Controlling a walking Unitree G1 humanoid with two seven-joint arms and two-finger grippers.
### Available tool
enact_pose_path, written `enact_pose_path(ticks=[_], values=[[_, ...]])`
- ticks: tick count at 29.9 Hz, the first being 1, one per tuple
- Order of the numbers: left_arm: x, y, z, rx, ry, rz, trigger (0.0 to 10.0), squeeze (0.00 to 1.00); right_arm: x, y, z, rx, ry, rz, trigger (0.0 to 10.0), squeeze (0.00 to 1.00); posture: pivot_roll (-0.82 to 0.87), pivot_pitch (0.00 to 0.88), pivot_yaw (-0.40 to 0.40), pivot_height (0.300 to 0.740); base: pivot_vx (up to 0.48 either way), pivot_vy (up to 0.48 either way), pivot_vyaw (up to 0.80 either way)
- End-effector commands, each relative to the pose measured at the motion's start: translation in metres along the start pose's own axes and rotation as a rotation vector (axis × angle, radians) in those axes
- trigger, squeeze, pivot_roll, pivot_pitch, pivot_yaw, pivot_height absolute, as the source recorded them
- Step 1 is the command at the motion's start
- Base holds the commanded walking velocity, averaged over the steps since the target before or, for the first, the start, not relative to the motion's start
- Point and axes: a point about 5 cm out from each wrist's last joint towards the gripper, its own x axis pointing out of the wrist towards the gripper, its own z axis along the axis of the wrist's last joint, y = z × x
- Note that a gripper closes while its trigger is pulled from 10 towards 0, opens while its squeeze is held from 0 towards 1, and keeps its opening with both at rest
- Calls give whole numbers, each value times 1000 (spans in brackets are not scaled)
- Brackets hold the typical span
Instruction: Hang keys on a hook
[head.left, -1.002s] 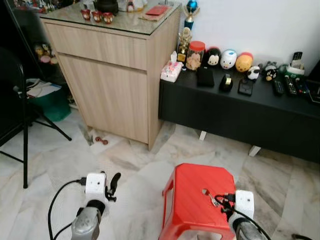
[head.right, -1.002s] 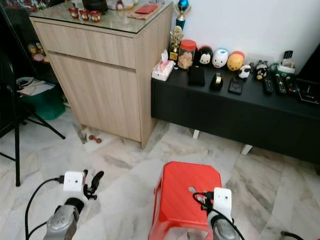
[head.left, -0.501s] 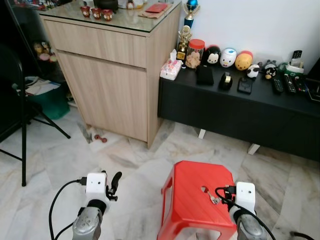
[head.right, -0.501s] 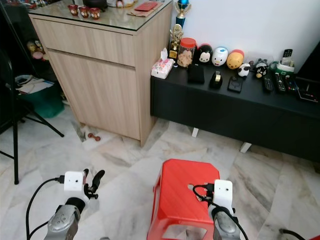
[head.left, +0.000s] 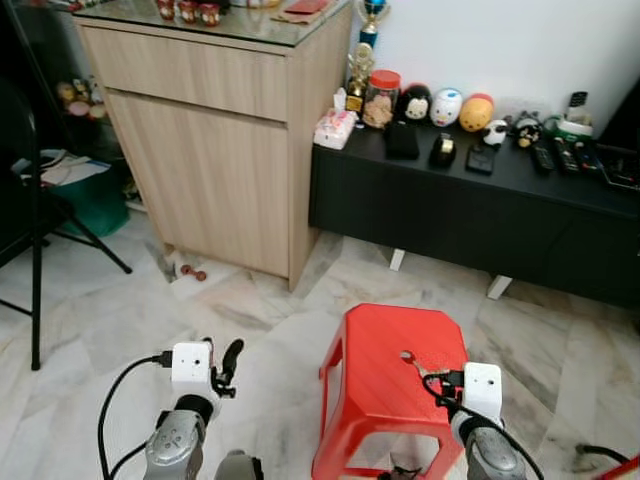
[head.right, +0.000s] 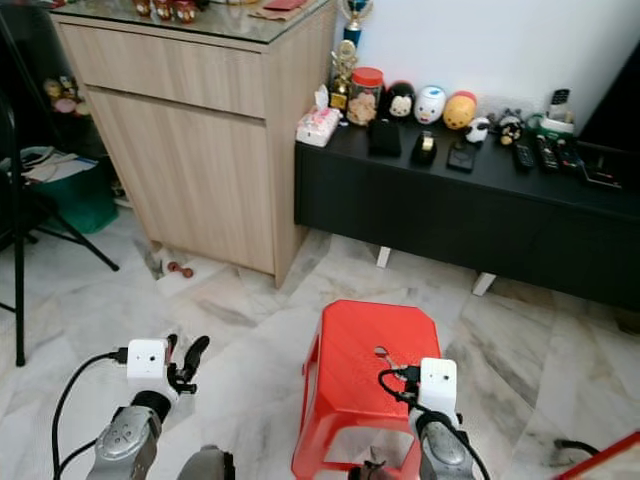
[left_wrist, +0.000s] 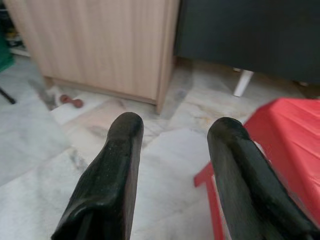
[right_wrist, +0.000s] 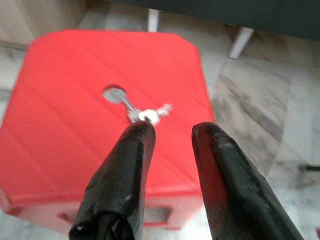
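**Keys sitting on the red stool, gripper just short of them**

Marble floor, living-room corner: a wooden cabinet next to a low black TV bench lined with little round character toys, a tissue pack and some remotes. Out front is a red plastic stool, and the keys are lying flat on its seat, right beside the round hole in the middle.

The right gripper hangs just above the seat, fingers spread with nothing between them, keys just past the tip of one finger. The left gripper is off over bare floor, jaws apart too, holding nothing.

Handling guess: small metal bunch, light but loose and floppy, and it'll probably slide on that slick plastic. I'd pinch the ring or the thickest clump, not a single blade.

Containers: a red-lidded jar on the bench with something beige inside, can't tell what. No hook anywhere that I can make out.
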Motion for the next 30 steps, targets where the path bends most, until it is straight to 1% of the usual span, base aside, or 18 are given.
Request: enact_pose_path(ticks=[1,9,10,12,15,28,30], values=[[3,-3,4,-3,-10,-10,10000,0,0,-2,-1,4,8,-2,10000,0,133,32,-75,652,0,0,0],[5,-5,7,-6,-18,-11,10000,0,0,0,-5,7,45,5,10000,0,134,27,-75,652,0,0,0],[5,-5,7,-6,-18,-11,10000,0,0,0,-5,7,45,5,10000,0,134,27,-75,652,0,0,0],[7,-6,10,-8,-25,-13,10000,0,0,1,-1,-1,21,18,10000,0,133,32,-76,633,0,0,0],[9,-6,12,-9,-31,-13,10000,0,0,1,0,10,9,18,10000,0,133,32,-76,633,0,0,0],[15,-7,20,-18,-53,-3,10000,0,1,4,-2,-2,34,33,10000,0,128,54,-83,633,0,0,0],[16,-7,20,-18,-51,-2,10000,0,1,4,-2,-12,47,28,10000,0,129,55,-82,619,0,0,0]])
